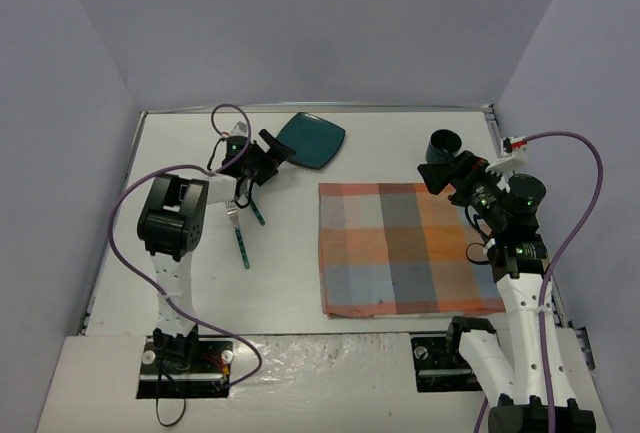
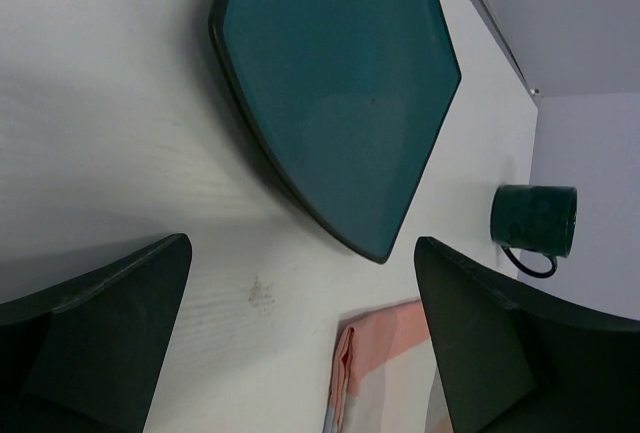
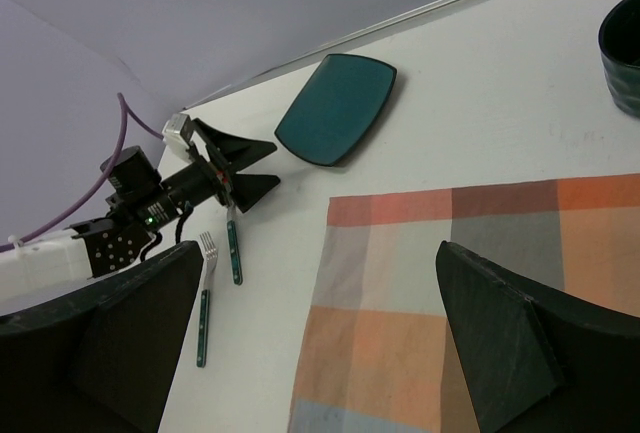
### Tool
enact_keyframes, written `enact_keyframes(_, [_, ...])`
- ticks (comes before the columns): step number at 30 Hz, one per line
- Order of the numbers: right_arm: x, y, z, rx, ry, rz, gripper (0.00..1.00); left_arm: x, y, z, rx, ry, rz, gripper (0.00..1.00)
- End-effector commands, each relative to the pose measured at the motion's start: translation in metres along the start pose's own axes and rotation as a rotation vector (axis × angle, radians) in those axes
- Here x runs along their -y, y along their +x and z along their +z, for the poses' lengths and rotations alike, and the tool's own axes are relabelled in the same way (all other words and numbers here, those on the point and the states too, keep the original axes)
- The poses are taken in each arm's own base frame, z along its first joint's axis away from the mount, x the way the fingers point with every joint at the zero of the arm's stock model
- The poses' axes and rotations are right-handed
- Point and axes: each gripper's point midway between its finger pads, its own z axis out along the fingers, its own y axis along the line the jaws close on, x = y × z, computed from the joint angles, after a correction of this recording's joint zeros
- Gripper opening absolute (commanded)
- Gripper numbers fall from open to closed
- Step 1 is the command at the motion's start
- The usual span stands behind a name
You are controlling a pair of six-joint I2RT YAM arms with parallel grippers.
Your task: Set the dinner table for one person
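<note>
Both stand wide and empty: left gripper point(image 1: 272, 156), right gripper point(image 1: 452, 168). The table point(image 1: 290, 253) runs lengthwise left-right, bare between plate point(image 1: 312, 140) and cloth point(image 1: 410, 248).

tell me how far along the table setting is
Done: the plaid cloth lies spread on the dinner table. In hand: nothing; the left gripper is open next to the plate, the right gripper open high above the table. Left: plate, mug, fork and a second teal-handled utensil all sit off the cloth, so every piece needs placing.
</note>
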Motion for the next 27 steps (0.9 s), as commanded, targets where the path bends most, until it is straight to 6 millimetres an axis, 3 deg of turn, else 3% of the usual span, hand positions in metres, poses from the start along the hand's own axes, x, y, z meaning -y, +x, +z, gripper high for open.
enact_keyframes(1, [-0.019,-0.018,-0.001,0.065,-0.075,-0.067,1.0,0.027,-0.035,0.009,0.099,0.069,-0.007,0.91])
enact_keyframes(14, [-0.02,-0.018,-0.001,0.066,-0.076,-0.064,1.0,-0.015,-0.03,0.049,0.116,0.018,-0.125,0.83])
enact_keyframes(27, [-0.02,-0.019,-0.002,0.071,-0.075,-0.064,1.0,-0.045,-0.022,0.063,0.101,-0.078,-0.172,0.76])
